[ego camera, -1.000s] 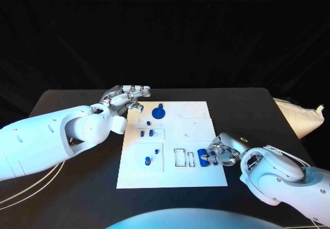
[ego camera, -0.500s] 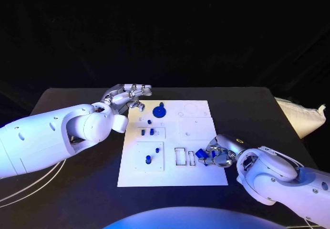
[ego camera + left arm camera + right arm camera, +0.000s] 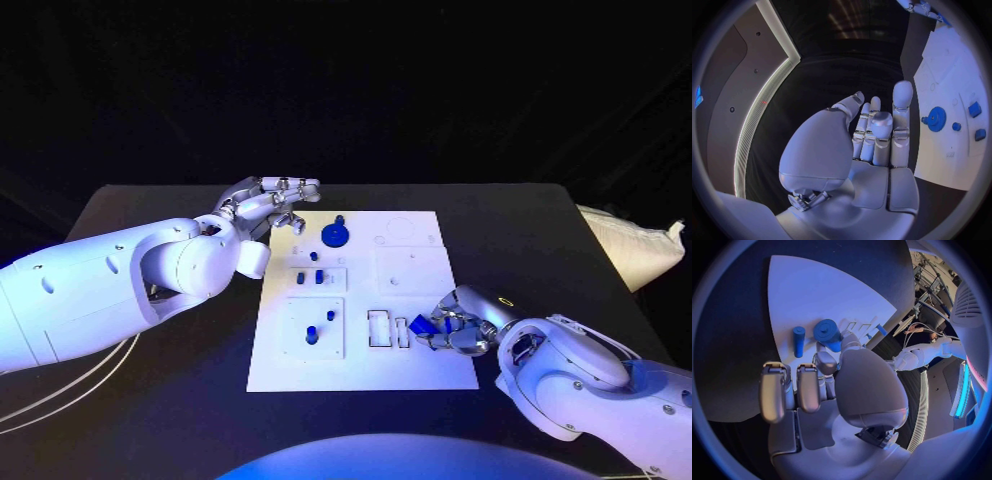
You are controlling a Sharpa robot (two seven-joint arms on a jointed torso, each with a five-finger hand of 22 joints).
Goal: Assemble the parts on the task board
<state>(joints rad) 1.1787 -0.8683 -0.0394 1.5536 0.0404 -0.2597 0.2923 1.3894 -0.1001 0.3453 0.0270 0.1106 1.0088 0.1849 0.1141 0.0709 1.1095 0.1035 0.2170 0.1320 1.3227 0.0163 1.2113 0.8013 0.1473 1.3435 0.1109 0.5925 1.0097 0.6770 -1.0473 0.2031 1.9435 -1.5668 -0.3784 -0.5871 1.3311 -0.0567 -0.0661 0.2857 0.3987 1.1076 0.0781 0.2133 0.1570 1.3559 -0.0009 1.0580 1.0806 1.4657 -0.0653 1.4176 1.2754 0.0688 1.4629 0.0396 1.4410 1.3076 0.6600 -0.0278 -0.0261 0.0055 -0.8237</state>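
Right hand (image 3: 459, 330) at the near right part of the task board (image 3: 418, 270), thumb and a finger pinching a blue cylinder (image 3: 828, 334) | small blue peg (image 3: 799, 341) lies just beside it | left hand (image 3: 268, 205) hovers off the board's far left corner, fingers extended and apart, holding nothing | blue gear (image 3: 335, 236) on the far part of the board.
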